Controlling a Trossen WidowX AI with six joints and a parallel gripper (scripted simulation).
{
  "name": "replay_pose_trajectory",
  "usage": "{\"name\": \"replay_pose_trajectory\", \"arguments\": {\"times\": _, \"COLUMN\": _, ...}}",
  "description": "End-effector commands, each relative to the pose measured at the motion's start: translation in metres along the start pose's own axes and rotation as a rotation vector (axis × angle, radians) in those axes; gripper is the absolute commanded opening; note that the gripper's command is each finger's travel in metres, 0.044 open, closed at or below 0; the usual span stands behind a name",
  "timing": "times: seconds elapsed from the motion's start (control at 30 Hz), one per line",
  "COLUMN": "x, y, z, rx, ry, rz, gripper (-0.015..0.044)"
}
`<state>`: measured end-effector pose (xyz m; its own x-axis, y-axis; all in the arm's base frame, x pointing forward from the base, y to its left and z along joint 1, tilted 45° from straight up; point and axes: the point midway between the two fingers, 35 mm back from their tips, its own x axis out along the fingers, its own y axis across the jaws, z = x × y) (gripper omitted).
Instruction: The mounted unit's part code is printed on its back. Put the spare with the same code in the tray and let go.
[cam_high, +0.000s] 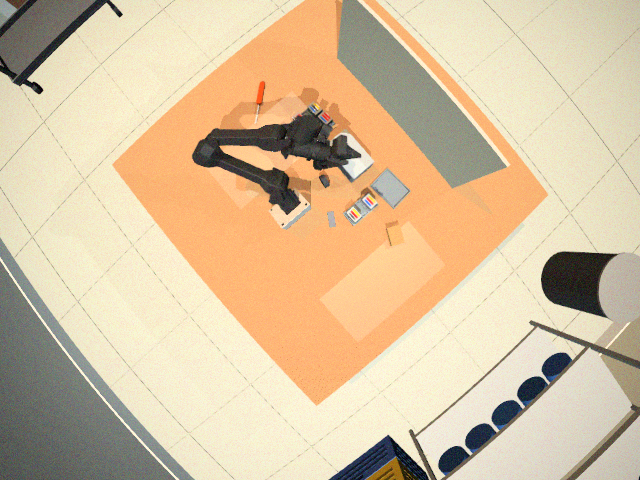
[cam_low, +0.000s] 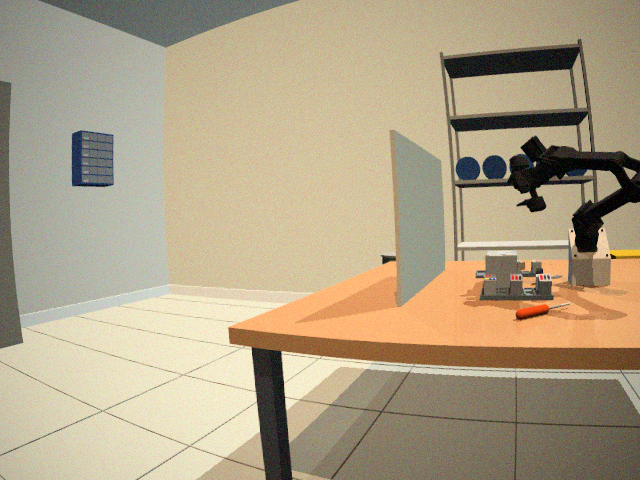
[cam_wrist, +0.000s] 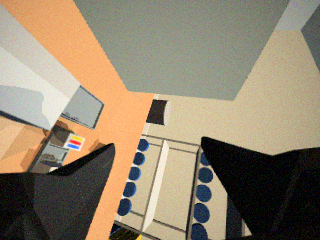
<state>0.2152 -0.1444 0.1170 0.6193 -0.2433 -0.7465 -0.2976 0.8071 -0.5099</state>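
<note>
My gripper (cam_high: 349, 157) (cam_low: 516, 193) (cam_wrist: 159, 144) is open and empty, high above the table near the white-topped grey box (cam_high: 360, 164) (cam_low: 500, 263) (cam_wrist: 30, 75). The grey tray (cam_high: 390, 189) (cam_wrist: 84, 107) is empty. Beside it, a holder (cam_high: 361, 208) bears two units with striped labels, one unit (cam_high: 369, 200) (cam_wrist: 75, 142) nearer the tray and another unit (cam_high: 353, 213) farther off. Across the box, a dark rack (cam_low: 516, 297) bears three units, one a grey unit (cam_low: 543, 285) at its right end. No part code is readable, and I cannot tell which unit is the mounted one.
A tall grey panel (cam_high: 413, 98) (cam_low: 419, 222) (cam_wrist: 185, 45) stands upright beyond the box and tray. An orange screwdriver (cam_high: 260, 93) (cam_low: 532, 311) lies near the rack. A tan block (cam_high: 394, 233), a small grey piece (cam_high: 331, 219) and a small dark object (cam_high: 324, 180) are also there.
</note>
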Motion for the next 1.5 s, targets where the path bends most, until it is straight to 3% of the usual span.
{"name": "replay_pose_trajectory", "arguments": {"times": 0.0, "x": 0.000, "y": 0.000, "z": 0.000, "rx": 0.000, "ry": 0.000, "rz": 0.000, "gripper": 0.0426}}
{"name": "replay_pose_trajectory", "arguments": {"times": 0.23, "x": 0.001, "y": -0.001, "z": 0.004, "rx": 0.016, "ry": -0.002, "rz": 0.032, "gripper": 0.0440}}
{"name": "replay_pose_trajectory", "arguments": {"times": 0.63, "x": 0.036, "y": -0.007, "z": 0.069, "rx": 0.324, "ry": 0.058, "rz": 0.592, "gripper": 0.0440}}
{"name": "replay_pose_trajectory", "arguments": {"times": 1.07, "x": 0.091, "y": 0.014, "z": 0.126, "rx": 0.692, "ry": 0.330, "rz": 1.104, "gripper": 0.0440}}
{"name": "replay_pose_trajectory", "arguments": {"times": 1.47, "x": 0.097, "y": 0.018, "z": 0.131, "rx": 0.727, "ry": 0.367, "rz": 1.149, "gripper": 0.0440}}
